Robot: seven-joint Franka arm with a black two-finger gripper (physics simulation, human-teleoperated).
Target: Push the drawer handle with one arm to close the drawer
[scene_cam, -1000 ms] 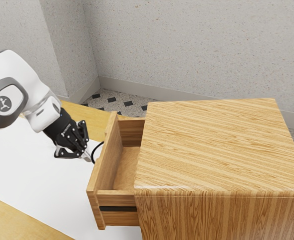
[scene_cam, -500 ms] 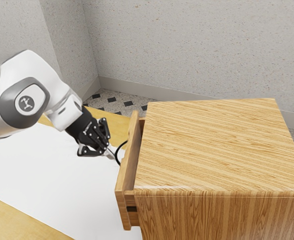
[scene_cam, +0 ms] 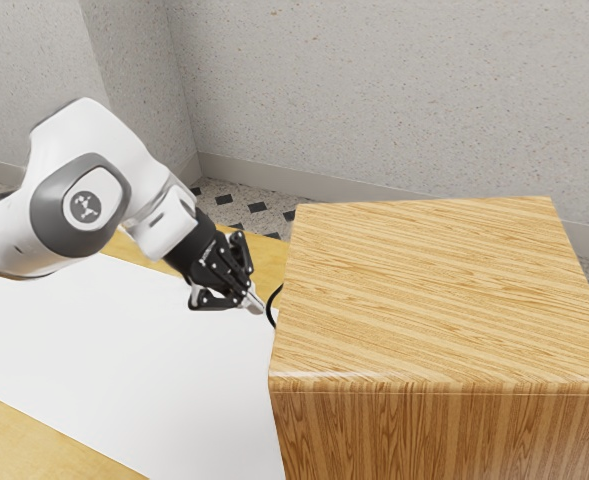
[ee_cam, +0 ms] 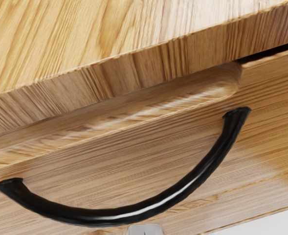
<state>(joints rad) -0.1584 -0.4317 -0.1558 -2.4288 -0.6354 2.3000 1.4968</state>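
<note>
Closing of the drawer, late stage. The fingers are together, with nothing clamped between them, and point down at the black arched handle. The handle lies just beyond their tips, close to the middle of its bow; whether they touch it cannot be told. Behind the handle, the drawer front lies close under the top of the cabinet, which stands on the desk ahead of the fingers. The push appears complete or nearly so; a narrow dark gap beneath the top leaves full seating uncertain. At most, a slight further push and a withdrawal would remain. Labels: a pale emblem marks the arm joint behind the fingers; no wording is legible.
</note>
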